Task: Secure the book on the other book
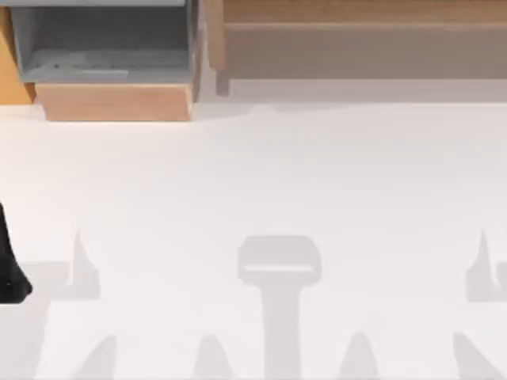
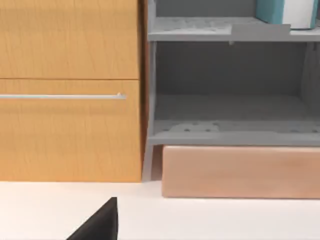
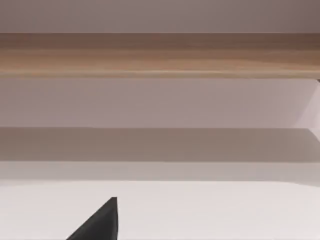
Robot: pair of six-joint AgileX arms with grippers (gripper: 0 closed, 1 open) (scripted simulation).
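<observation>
White table (image 1: 261, 182) stretching bare across the top view, crossed by grey shadows. At its far left corner, grey open shelving (image 1: 103, 43) above a pale wooden base (image 1: 115, 101); along the far right edge, a long wooden shelf (image 1: 356, 16). In the left wrist view, an orange drawer front (image 2: 70, 130) with a metal handle (image 2: 62, 96) beside the shelving, and a teal-and-white book (image 2: 287, 12) on the upper shelf. Left arm (image 1: 9, 265) parked at the table's left edge; how far either hand is open cannot be told.
</observation>
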